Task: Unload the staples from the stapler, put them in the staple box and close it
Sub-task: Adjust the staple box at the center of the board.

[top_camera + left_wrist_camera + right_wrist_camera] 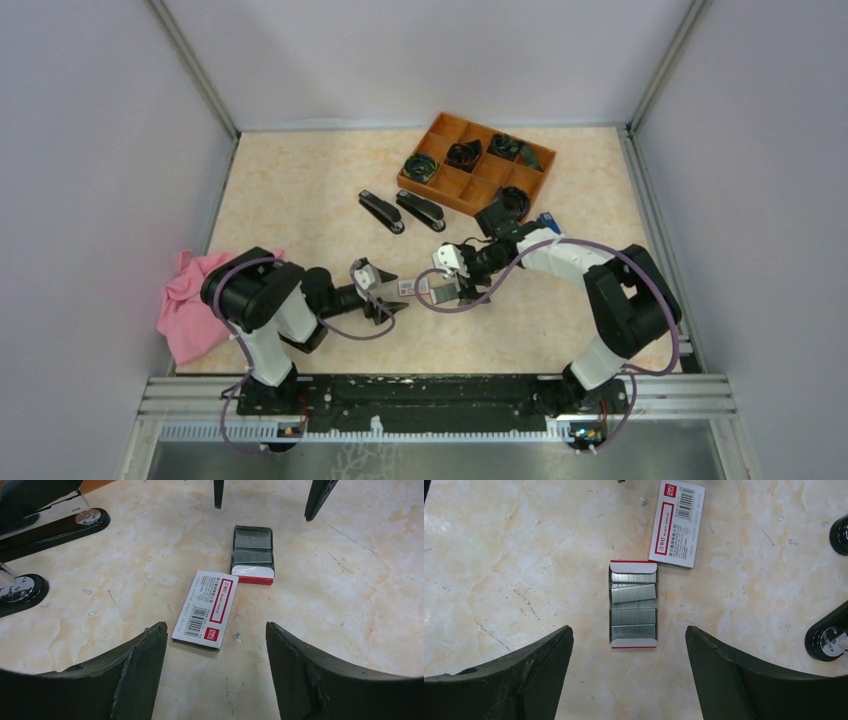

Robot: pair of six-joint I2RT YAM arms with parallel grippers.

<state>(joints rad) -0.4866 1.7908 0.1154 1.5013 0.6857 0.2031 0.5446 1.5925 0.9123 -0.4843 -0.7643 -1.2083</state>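
where the overhead camera looks down on the beige table (300, 200), two arms point toward each other near its middle. the left end effector (396, 304) and the right end effector (452, 292) face one another across a small white and red sleeve (405, 287) and an open inner tray (440, 293). two black staplers (382, 212) lie side by side at 11 o'clock from that spot. an orange organiser (475, 165) sits at 1 o'clock near the back wall, and a pink cloth (190, 300) lies at the 9 o'clock edge.

from the left wrist, the left end effector (216, 630) is spread wide and holds nothing; its dark fingers (125, 680) fill the lower corners. the sleeve (205, 610) lies flat in the middle, barcode up. at its 1 o'clock corner, touching or nearly so, is the inner tray (252, 571) holding the staples (253, 550), which are grey ribbed strips. at 12 o'clock the right end effector (267, 505) shows two tips set well apart. the staplers (60, 525) show in part at 9 to 10 o'clock.

from the right wrist, the right end effector (629, 630) is wide open and empty, directly above the inner tray (634, 642). the staples (634, 616) lie in it at the centre, several strips in a row, one tilted. the sleeve (676, 522) is at 1 o'clock. the rounded ends of the staplers (829, 637) sit at the 3 o'clock edge.
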